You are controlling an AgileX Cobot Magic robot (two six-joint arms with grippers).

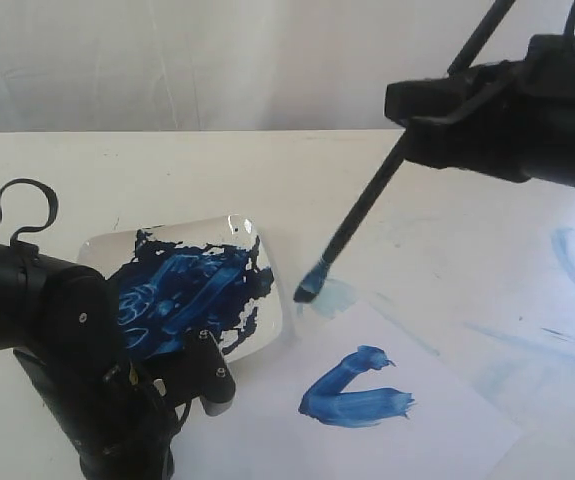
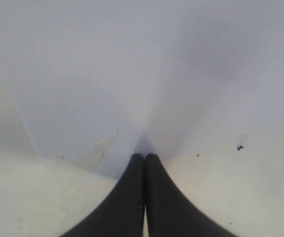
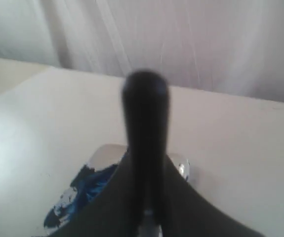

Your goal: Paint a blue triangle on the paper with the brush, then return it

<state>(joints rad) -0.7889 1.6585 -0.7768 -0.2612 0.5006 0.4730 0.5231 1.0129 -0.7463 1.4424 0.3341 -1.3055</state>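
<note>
At paper (image 1: pixel 437 415) corner nearest dish (image 1: pixel 272 320): brush (image 1: pixel 362 215) tip, blue-loaded, over a pale smear (image 1: pixel 339 297), touching sheet or just clear of it; cannot tell which. Slanted steeply, up and right into right gripper (image 1: pixel 419 118), clamped narrowly on upper handle, with black end poking out beyond in wrist view. Left gripper (image 2: pixel 144 157) pressed fully together with nothing between, tips down at sheet's edge beside dish, seemingly pinning it. Triangle (image 1: pixel 357 405) only part done: two thick strokes joined in a V near mid-sheet, third side missing, well apart from tip. Judged light, rigid along handle, soft and springy at bristles only. Smooth round shaft likely to twist or slip under side load, so firm pinch high on handle as now, well clear of ferrule and wet paint. Light downward pressure advised, since thin sheet apt to slide or wrinkle if dragged hard. Wet paint easily smudged.
</note>
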